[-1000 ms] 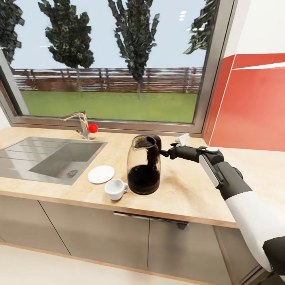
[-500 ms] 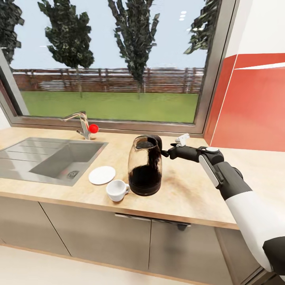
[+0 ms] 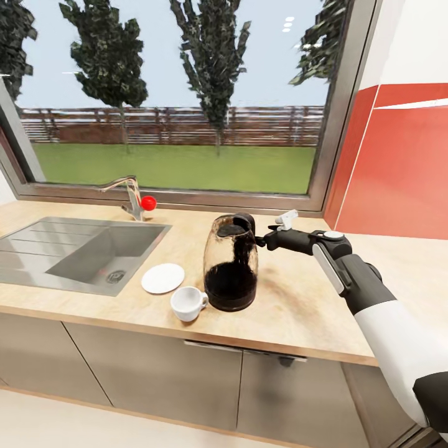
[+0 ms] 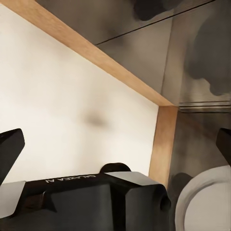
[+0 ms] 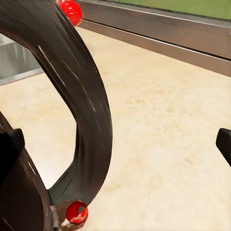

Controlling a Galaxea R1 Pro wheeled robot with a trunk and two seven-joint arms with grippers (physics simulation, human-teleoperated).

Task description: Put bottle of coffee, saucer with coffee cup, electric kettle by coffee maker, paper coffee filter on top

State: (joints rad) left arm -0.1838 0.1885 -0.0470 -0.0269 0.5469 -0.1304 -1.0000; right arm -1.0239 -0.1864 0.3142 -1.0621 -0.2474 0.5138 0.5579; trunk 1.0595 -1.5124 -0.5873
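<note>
My right gripper [image 3: 260, 239] is at the kettle's [image 3: 231, 264] handle, jaws wide, maybe not gripping yet. My left gripper's jaws are wide too. The cup [image 3: 188, 303] sits beside the saucer [image 3: 162, 277], not on it. Most jobs are left.

The right gripper [image 3: 261, 238] is reaching in from the right of the kettle [image 3: 231, 263], and the loop handle [image 5: 79, 101] is between its wide-open fingertips. In the right wrist view the handle is running out of the picture at the top, the red tap knob [image 5: 70, 9] is being cut by the edge, and the finger tips [image 5: 224, 143] are showing only as dark corners. In the left wrist view the left gripper's fingers [image 4: 8, 149] are likewise being cropped, and a pale rounded shape [image 4: 204, 204] beside the wooden edge [image 4: 161, 144] is too cut off to identify.
</note>
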